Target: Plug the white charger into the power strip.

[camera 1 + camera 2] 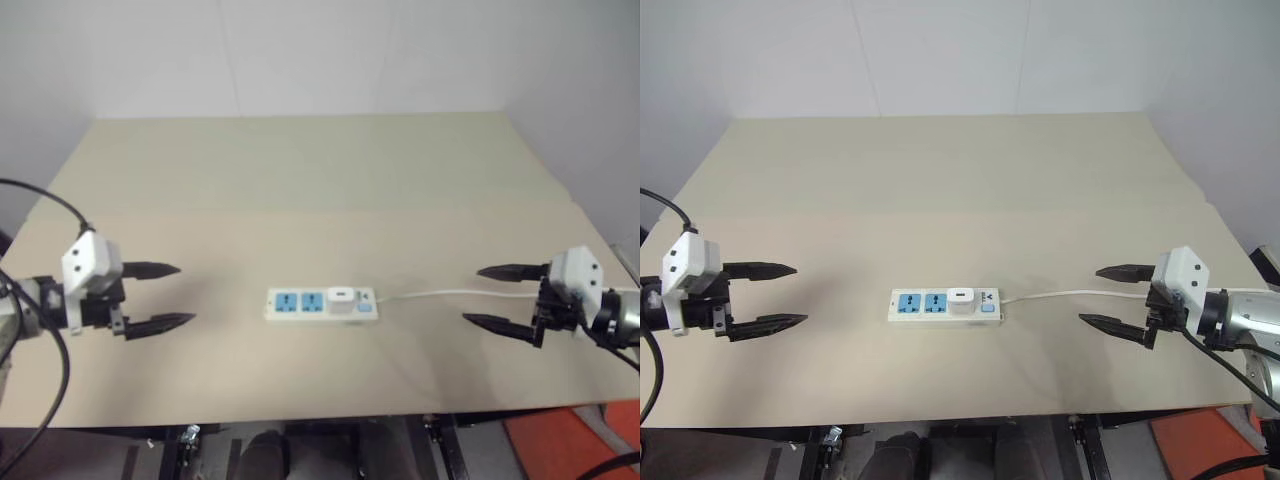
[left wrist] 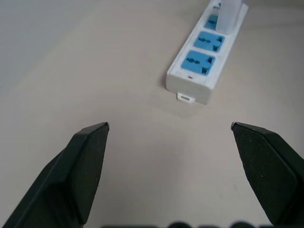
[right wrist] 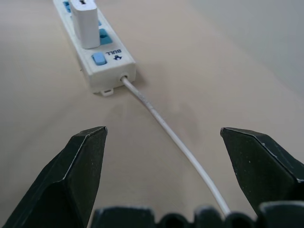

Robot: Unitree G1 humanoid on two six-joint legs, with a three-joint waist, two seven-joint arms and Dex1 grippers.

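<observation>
The power strip (image 1: 320, 304) lies flat in the middle of the table, with two blue socket faces showing. The white charger (image 1: 340, 300) stands upright in its third socket, the one nearest the blue end button and the cord. My left gripper (image 1: 173, 296) hovers open well to the left of the strip, nothing between its fingers. My right gripper (image 1: 483, 296) is open well to the right, above the strip's thin white cord (image 1: 450, 294). The left wrist view shows the strip (image 2: 204, 57) beyond the open fingers; the right wrist view shows the charger (image 3: 86, 21) seated in the strip.
The beige table (image 1: 300, 180) stretches wide behind the strip, up to a white wall. The cord runs from the strip to the table's right edge. An orange patch of floor (image 1: 570, 445) lies below the table's near right corner.
</observation>
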